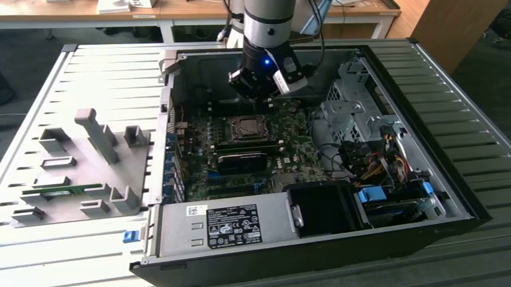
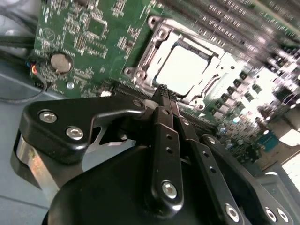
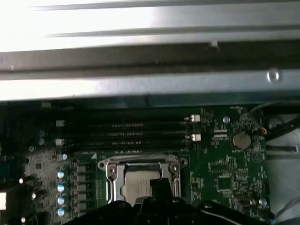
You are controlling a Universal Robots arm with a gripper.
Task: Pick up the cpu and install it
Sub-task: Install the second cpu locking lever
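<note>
The gripper [image 2: 163,89] sits closest in the second wrist view, its black fingers [image 2: 161,140] pressed together with nothing between them, tips just above the socket frame [image 2: 140,65]. The cpu [image 2: 182,70] lies flat in that socket on the motherboard [image 1: 264,161], inside the open computer case [image 1: 415,119], gripper hovering above.
</note>
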